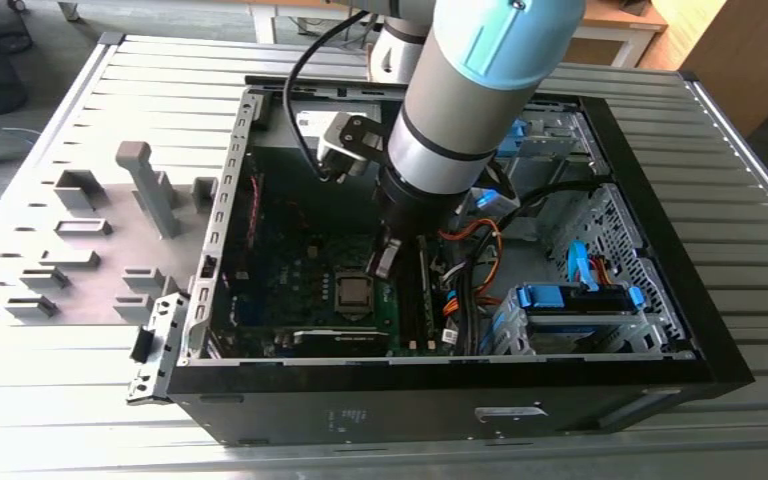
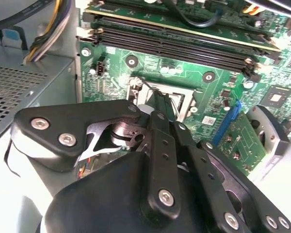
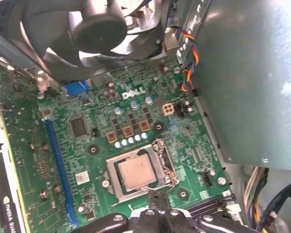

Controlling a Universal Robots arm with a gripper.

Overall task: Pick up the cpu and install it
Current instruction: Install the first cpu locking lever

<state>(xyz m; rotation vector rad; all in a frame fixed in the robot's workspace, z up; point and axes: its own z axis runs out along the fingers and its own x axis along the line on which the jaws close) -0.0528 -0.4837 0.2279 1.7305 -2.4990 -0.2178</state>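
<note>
The cpu (image 3: 136,173), a small square chip with a silvery-grey top, lies flat inside the metal-framed socket (image 3: 161,150) on the green motherboard (image 3: 102,145). The exterior view shows the same chip (image 1: 355,290) in the middle of the board, inside the open computer case (image 1: 651,330). My gripper (image 3: 157,198) hangs just above the socket's edge, beside the chip. Its black fingers (image 2: 159,126) run close together to a point with nothing between them. In the exterior view the gripper (image 1: 384,262) sits just above and to the exterior view's right of the socket.
A black cooling fan (image 3: 99,29) and the grey power-supply box (image 3: 252,82) stand close around the socket. Memory slots (image 2: 174,46), orange cables (image 1: 484,270) and blue drive brackets (image 1: 578,297) fill the case. Grey holder blocks (image 1: 144,190) stand on the plate beside the case.
</note>
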